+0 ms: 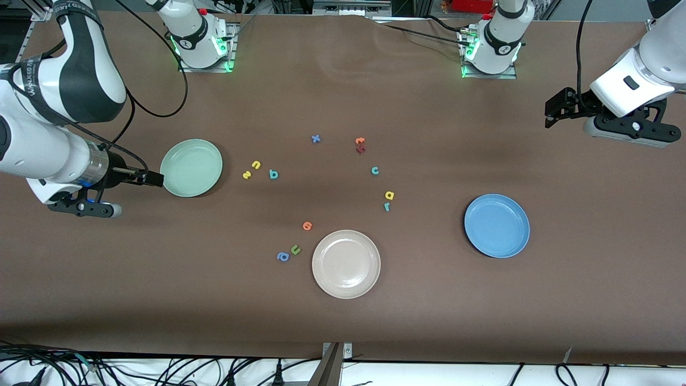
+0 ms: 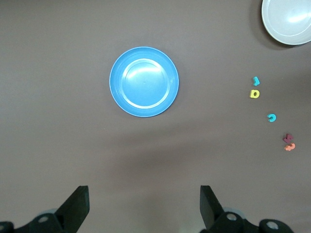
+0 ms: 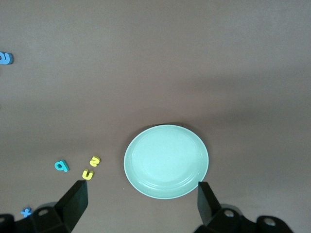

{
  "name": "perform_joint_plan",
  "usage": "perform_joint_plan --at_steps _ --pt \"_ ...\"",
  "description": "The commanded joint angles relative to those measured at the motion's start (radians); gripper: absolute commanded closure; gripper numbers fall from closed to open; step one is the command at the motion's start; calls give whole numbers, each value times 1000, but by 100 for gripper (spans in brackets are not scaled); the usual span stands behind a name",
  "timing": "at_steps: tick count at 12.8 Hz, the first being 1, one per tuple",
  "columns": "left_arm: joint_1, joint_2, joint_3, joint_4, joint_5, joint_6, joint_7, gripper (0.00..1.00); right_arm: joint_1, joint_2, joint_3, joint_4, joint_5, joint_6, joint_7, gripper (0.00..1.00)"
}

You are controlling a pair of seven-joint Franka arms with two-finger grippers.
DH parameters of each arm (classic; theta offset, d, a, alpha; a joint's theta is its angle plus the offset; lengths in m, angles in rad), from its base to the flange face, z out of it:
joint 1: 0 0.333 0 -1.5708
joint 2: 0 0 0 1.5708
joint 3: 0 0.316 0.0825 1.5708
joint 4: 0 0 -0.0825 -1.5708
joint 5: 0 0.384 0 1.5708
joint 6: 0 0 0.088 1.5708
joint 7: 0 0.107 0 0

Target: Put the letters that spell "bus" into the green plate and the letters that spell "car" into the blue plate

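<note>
Both plates (image 1: pixel 191 167) w/o letters

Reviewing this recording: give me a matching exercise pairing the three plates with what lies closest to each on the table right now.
Things:
1. green plate
2. blue plate
3. beige plate

Places:
A. nearest the front camera, beside the orange letter and green "u"
B. toward the left arm's end of the table, with the yellow "a" and teal "r" its closest letters
C. toward the right arm's end, near the yellow "u", yellow "s" and teal "b"

Pairs: 1-C, 2-B, 3-A
</note>
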Motion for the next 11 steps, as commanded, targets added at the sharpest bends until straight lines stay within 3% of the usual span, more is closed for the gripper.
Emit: perform_joint_plan --at_steps 1,11 --pt "1 -14 -2 -8 7 -13 -5 0 -4 -12 5 -3 6 -15 5 0" --pt "-2 -14 -2 -5 7 -39 -6 0 -3 -8 5 -8 6 -20 2 0"
